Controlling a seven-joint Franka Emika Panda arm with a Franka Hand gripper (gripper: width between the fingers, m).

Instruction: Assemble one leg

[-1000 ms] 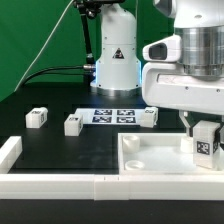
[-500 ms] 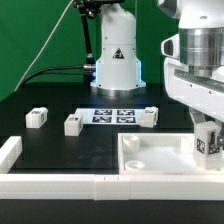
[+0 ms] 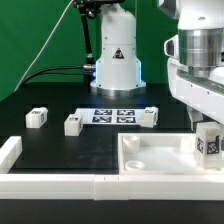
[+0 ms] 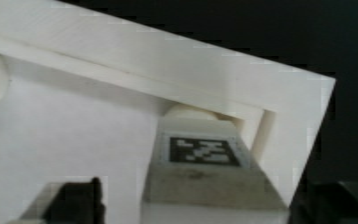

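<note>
At the exterior view's right, low over a corner of the large white tray (image 3: 150,160): gripper (image 3: 206,130), pointing straight down, with the leg (image 3: 208,145) directly beneath it. Upright, marker tag facing the camera, just inside the tray's rim on that side. Resting on the tray floor.

From the wrist view: same leg, tag showing, tucked close into the inner angle of the tray's raised rim. Dark fingers (image 4: 82,200) flanking it, one on each side, only their edges in frame. Strip of white visible between each finger and the leg's flanks. Not clamped on the leg, merely straddling it.

Elsewhere on the black surface (image 3: 60,145): three more legs (image 3: 73,123) lying loose. Two near each other toward the exterior view's left, well apart from the tray; the third just beside the marker board (image 3: 113,115), at its end toward the exterior view's right and near the tray's far rim. Behind the board, white robot base (image 3: 115,60) with a black triangle label. Along the front edge, low white rail (image 3: 60,185), with a raised white block at the exterior view's left end.
</note>
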